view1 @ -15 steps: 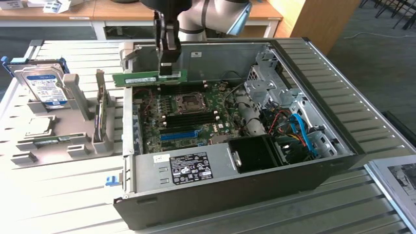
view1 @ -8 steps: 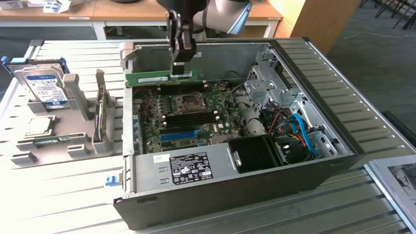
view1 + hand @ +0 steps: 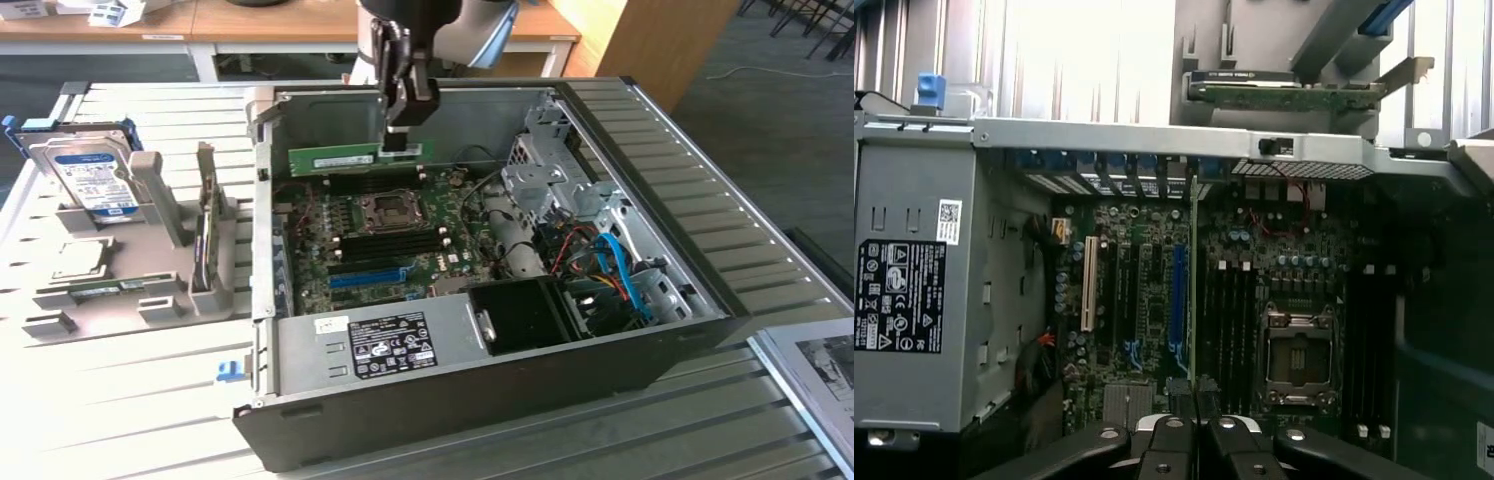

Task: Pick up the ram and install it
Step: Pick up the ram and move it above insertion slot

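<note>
Open case (image 3: pixel 534 395) beneath hand (image 3: pixel 403 132), drive cage (image 3: pixel 554 175) alongside

You had the open computer case (image 3: pixel 694 300) lying on the slatted table (image 3: pixel 134 420), motherboard (image 3: pixel 400 250) facing up, CPU socket (image 3: pixel 390 208) mid-board, a blue slot (image 3: pixel 364 277) between it and the power supply (image 3: pixel 387 340). Off to the exterior view's left, a hard drive (image 3: pixel 91 180) stood upright in your grey stand (image 3: pixel 120 290).

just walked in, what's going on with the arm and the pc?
The arm's gripper is shut on a long, thin green circuit-board RAM stick, holding it on edge over the open dark metal computer case, above the green motherboard. It is not yet seated in the black memory slots.
</note>
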You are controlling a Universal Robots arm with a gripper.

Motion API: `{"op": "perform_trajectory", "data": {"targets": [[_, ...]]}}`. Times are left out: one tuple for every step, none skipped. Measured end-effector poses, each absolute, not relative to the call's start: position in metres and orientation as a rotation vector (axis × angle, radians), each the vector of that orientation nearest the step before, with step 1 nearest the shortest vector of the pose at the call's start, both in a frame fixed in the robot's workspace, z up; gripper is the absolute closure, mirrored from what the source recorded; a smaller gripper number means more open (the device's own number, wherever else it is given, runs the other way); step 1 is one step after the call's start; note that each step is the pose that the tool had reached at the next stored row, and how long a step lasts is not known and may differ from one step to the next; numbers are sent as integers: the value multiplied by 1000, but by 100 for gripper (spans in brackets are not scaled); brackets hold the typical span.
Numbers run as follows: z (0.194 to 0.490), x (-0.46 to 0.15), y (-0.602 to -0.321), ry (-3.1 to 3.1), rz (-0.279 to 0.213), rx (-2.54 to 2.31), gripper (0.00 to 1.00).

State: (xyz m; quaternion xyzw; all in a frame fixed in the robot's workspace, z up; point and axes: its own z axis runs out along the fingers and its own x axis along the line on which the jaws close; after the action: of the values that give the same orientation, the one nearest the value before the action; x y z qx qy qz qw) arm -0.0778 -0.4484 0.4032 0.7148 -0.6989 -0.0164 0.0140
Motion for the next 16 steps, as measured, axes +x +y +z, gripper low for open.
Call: {"op": "perform_trajectory", "data": {"targets": [[403,-75,-448,-2176,-51,2226,89],[403,-72,-448,-2176,-51,2227,89],[403,-69,-448,-2176,-51,2227,89],[403,-66,-448,-2175,-51,2227,89],[403,-62,-448,-2175,-51,2227,89],[403,-59,-448,-2175,-51,2228,89],[403,-56,-448,-2175,-51,2228,89],[403,-53,-448,-2174,-51,2228,89],[403,-50,-448,-2174,-51,2228,89],[403,-47,-448,-2174,-51,2228,89],[403,-45,-448,-2173,-51,2229,89],[403,-45,-448,-2173,-51,2229,89],[403,-45,-448,-2173,-51,2229,89],[403,-45,-448,-2173,-51,2229,89],[403,-45,-448,-2173,-51,2229,89],[403,-45,-448,-2173,-51,2229,89]]}}
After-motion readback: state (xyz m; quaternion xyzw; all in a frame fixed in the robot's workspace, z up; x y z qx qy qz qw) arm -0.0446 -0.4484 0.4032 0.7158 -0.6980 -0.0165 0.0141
